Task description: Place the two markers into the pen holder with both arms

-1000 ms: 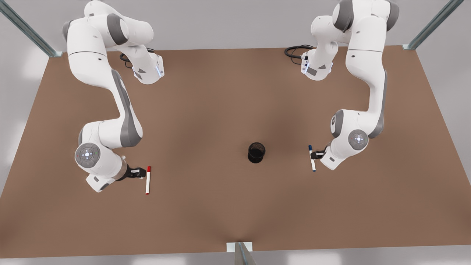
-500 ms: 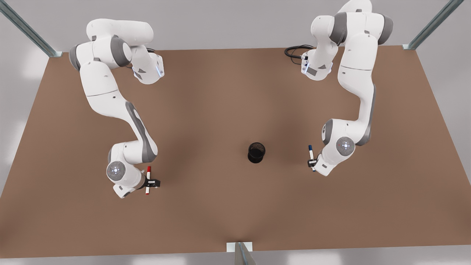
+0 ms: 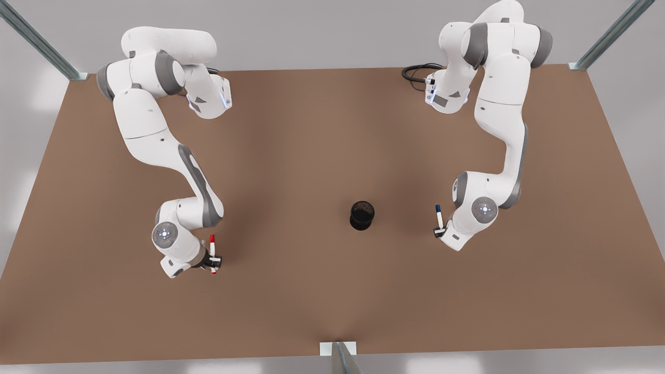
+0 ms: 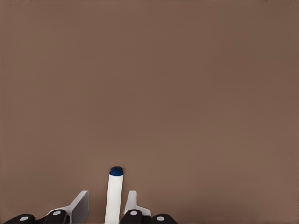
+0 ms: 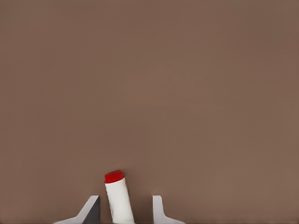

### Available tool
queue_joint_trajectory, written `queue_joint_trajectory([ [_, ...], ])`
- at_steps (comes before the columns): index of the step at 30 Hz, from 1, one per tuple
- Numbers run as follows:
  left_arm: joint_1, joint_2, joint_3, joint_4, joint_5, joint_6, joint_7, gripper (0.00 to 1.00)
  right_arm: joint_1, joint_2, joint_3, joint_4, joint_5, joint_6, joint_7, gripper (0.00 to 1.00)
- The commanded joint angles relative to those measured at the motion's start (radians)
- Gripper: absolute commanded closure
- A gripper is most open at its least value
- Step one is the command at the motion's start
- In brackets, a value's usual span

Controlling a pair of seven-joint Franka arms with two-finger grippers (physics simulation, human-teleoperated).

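Observation:
The red-capped marker (image 3: pixel 212 245) lies on the brown table at the front view's left. My right gripper (image 3: pixel 212 263) stands over its lower end, and in the right wrist view the marker (image 5: pixel 117 196) sits tilted between the fingers (image 5: pixel 93 210) with gaps on both sides. The blue-capped marker (image 3: pixel 439 215) lies at the front view's right. My left gripper (image 3: pixel 439 231) straddles its lower end; the left wrist view shows the marker (image 4: pixel 115 186) between the open fingers (image 4: pixel 81 205). The black pen holder (image 3: pixel 362 215) stands upright between the two arms.
The brown table (image 3: pixel 311 145) stretches wide around the cup. Both arm bases stand at the far edge, with a black cable (image 3: pixel 415 72) by the one at the front view's right. A metal post (image 3: pixel 340 358) rises at the near edge.
My right gripper went from beside the red marker to straddling its lower end, and the marker now lies slightly turned. My left gripper slid down the blue marker toward its lower end.

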Motion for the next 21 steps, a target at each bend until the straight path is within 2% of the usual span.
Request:
queue_joint_trajectory([
  [1, 0.000, 0.018, 0.000, 0.021, 0.001, 0.001, -0.003, 0.46, 0.000, 0.001, 0.000, -0.004, 0.000, 0.012, -0.004, 0.46],
  [3, 0.002, 0.027, 0.000, 0.031, 0.001, 0.001, 0.003, 0.46, 0.000, 0.004, 0.000, -0.004, 0.000, 0.010, -0.023, 0.46],
  [4, 0.005, 0.033, 0.000, 0.039, 0.001, 0.001, 0.003, 0.46, 0.001, 0.004, 0.000, -0.005, 0.000, 0.012, -0.024, 0.52],
  [9, 0.005, 0.061, 0.000, 0.073, 0.000, -0.001, 0.003, 0.48, 0.001, 0.006, 0.000, -0.004, 0.000, 0.012, -0.023, 0.66],
  [21, 0.000, 0.067, 0.000, 0.044, -0.002, -0.010, -0.003, 0.48, 0.003, 0.004, 0.000, -0.024, 0.000, 0.012, -0.016, 0.65],
])
